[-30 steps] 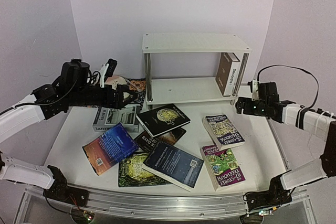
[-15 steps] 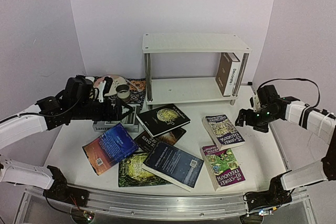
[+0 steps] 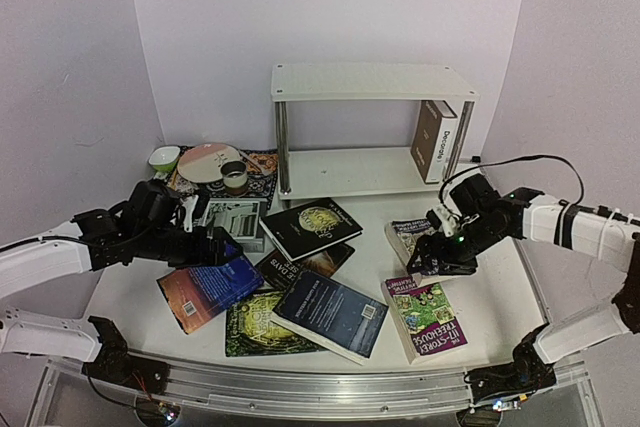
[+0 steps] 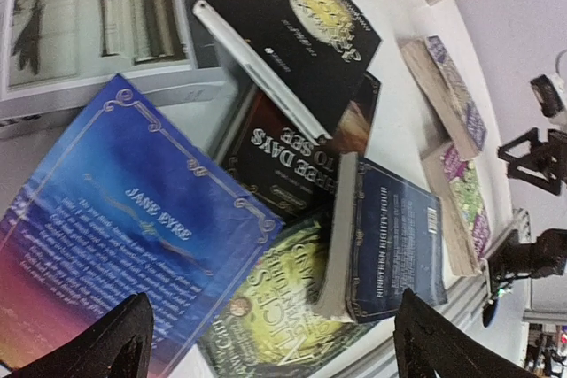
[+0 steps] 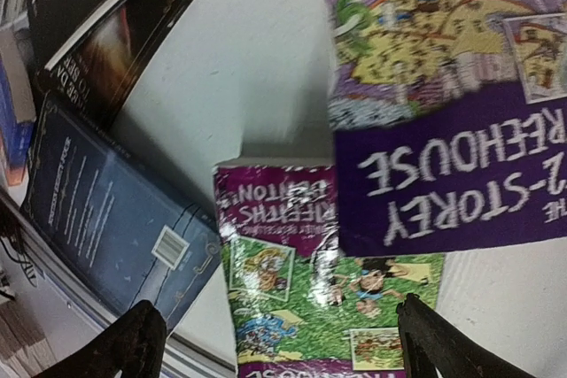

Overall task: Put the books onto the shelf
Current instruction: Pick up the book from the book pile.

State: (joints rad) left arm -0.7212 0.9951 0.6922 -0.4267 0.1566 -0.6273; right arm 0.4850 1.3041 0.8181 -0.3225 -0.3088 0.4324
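Loose books (image 3: pixel 330 314) before white shelf (image 3: pixel 372 80)

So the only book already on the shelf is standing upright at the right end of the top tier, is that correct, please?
Not quite. The brown book does stand upright at the right end of the shelf, and it is the only one there, but it is on the lower tier, beneath the top board. The top external view shows this.
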